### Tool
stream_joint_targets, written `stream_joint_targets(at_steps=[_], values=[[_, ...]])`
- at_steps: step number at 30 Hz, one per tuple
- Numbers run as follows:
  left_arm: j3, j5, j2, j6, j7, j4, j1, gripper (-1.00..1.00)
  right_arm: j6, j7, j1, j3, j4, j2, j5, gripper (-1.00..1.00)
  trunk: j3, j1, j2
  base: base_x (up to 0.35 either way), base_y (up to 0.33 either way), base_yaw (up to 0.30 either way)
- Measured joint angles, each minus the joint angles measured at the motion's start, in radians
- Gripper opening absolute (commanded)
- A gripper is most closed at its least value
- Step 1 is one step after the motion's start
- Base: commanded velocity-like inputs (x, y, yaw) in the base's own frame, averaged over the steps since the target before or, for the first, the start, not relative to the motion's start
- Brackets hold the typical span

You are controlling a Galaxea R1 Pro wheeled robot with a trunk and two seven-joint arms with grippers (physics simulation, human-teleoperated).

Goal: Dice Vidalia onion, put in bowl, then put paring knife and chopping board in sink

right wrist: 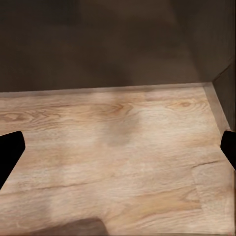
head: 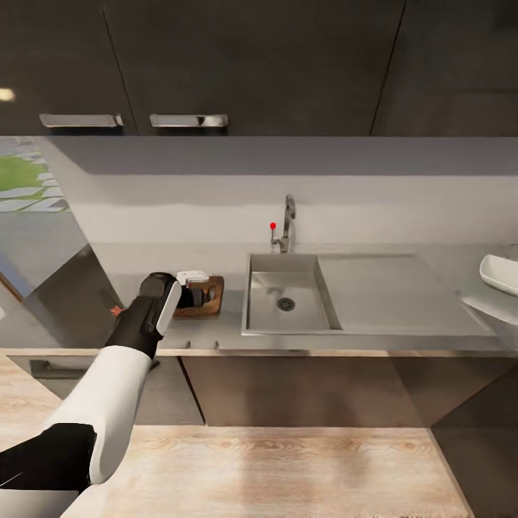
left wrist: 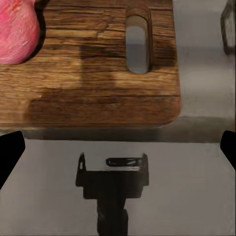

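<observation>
Vidalia onion (left wrist: 15, 30): pink lump resting on the chopping board (left wrist: 93, 69), at one end, away from the board's slotted handle hole; seen in left wrist view. Board lies flat on the countertop (head: 208, 331), just left of the sink (head: 288, 298) per head view, mostly hidden there behind the left arm. Left gripper (head: 194, 282) hangs over the board's near edge; in wrist view both dark fingertips (left wrist: 10, 152) sit at opp. sides of frame, wide apart, nothing between them, jaws spread and empty. Its shadow falls on bare worktop beside the board. Sink basin: nothing visible inside but the round drain; drainboard to its right, tap with red dot (head: 286, 224) behind. Bowl (head: 501, 275): white, on worktop at far right, partly cut off by frame edge, well apart from board. Small red item at worktop edge by left forearm; too small to ID, poss. knife handle, cannot confirm. Right gripper (right wrist: 118, 152): fingertips likewise at opp. frame edges, spread wide, holding nothing, pointed at wooden floor (right wrist: 118, 162) before dark cabinet fronts (right wrist: 98, 44).
</observation>
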Motion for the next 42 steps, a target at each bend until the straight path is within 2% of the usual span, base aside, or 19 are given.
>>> stream_joint_targets(at_steps=[37, 42], values=[[-0.003, 0.009, -0.009, 0.002, -0.006, -0.020, 0.000, 1.00, 0.004, -0.001, 0.000, -0.002, 0.000, -0.008, -0.001, 1.00, 0.021, 0.000, 0.000, 0.000, 0.000, -0.263], [-0.003, 0.011, -0.023, 0.002, -0.007, -0.023, 0.000, 1.00, 0.004, -0.001, 0.000, 0.000, 0.000, -0.005, -0.001, 1.00, 0.024, 0.000, 0.000, 0.000, 0.000, -0.200]])
